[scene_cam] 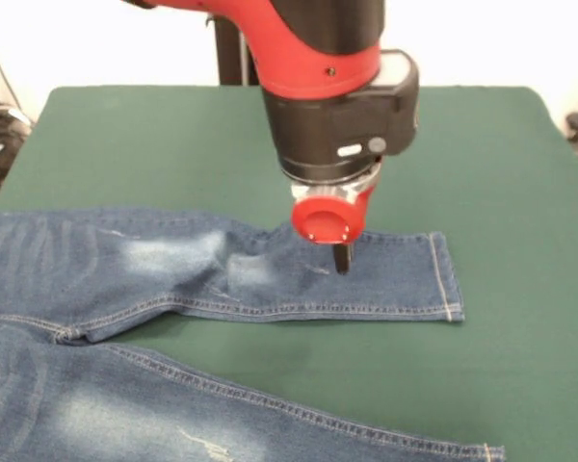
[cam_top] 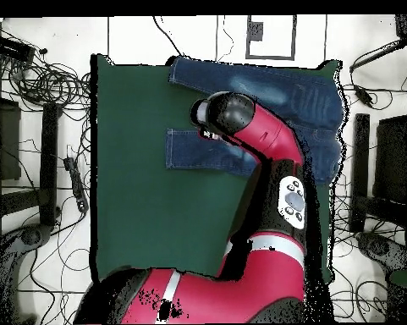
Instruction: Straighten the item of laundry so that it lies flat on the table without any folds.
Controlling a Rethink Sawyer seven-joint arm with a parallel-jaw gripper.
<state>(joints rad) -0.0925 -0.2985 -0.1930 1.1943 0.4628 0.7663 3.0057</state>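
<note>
at the centre of the front view, the gripper comes down from under the red and black arm over the upper leg of the jeans, its dark tip hanging above the denim just right of a faded whitish patch; whether the fingers are parted or closed cannot be told, since only one dark tip shows below the red disc. the jeans lie spread across the left and lower part of the frame on the green table, one leg ending in a hemmed cuff at right of centre, the other running along the bottom edge. in the overhead view the jeans lie at the table's upper right, under the arm.
</note>
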